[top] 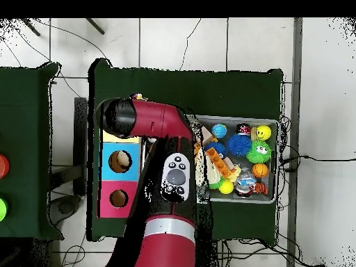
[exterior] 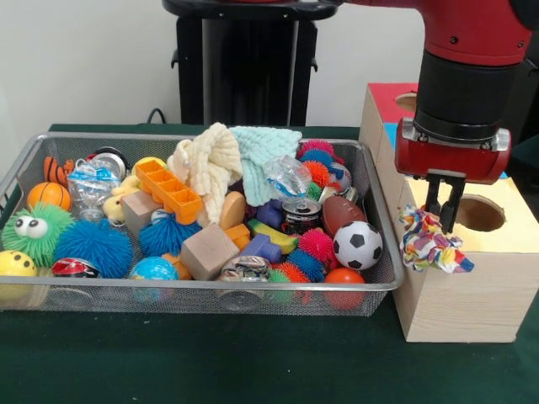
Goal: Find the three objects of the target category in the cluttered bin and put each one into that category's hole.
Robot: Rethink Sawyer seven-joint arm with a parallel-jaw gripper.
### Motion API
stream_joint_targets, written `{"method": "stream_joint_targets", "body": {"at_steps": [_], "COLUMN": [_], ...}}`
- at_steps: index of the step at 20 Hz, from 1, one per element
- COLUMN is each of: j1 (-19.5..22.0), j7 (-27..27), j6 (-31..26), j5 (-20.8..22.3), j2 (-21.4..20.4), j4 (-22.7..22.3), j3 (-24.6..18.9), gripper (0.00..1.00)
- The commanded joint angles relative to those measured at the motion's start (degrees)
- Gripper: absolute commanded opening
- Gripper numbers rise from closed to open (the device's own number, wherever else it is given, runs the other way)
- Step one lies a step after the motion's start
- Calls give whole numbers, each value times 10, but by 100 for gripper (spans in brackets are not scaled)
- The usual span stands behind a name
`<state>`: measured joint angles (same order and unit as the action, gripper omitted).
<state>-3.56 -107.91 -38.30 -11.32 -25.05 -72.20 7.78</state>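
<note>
**Soft cloth held over the sorting box, beside the cluttered bin**

Front view, read from left to right. The wire-mesh bin (exterior: 17,172) holds a dense jumble: an orange basketball (exterior: 48,195) and a green spiky ball with eyes (exterior: 35,231) near its left wall, an orange ice-cube tray (exterior: 169,191) left of centre, and two folded cloths, a cream cloth (exterior: 210,162) and a mint cloth (exterior: 264,148), heaped against the back rim. A drink can (exterior: 301,215) and a soccer ball (exterior: 357,244) lie toward the right wall. Right of the bin stands the wooden box (exterior: 459,303), with a round hole (exterior: 480,213) in its top face. The gripper (exterior: 443,204) hangs over the box's left edge, its fingers drawn narrow and pinching the upper end of a multicoloured patterned cloth (exterior: 431,244), which droops in a crumpled bunch against the box's left front corner, beside the hole rather than over it.

Handling, as a judgement: the cloth appears light, limp and non-fragile; it takes no fixed shape and trails below the grasp, so loose folds may catch on the box's edge or the hole's rim. A pinch on a raised fold or bunched middle would suit it. The cream and mint cloths look thicker, equally soft, and best taken at their topmost ridges, clear of the tray.

In the overhead view the arm (top: 163,149) covers the gripper and the cloth.
</note>
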Motion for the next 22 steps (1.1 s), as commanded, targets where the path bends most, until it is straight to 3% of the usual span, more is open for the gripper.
{"method": "stream_joint_targets", "body": {"at_steps": [1, 12, 22], "j1": [-4, -10, -2], "j7": [-4, -23, -17], "j6": [38, 113, 156], "j5": [32, 48, 69], "j2": [7, -24, -15], "j4": [-87, -156, -169], "j3": [-83, -79, -80], "gripper": [0, 0, 0]}}
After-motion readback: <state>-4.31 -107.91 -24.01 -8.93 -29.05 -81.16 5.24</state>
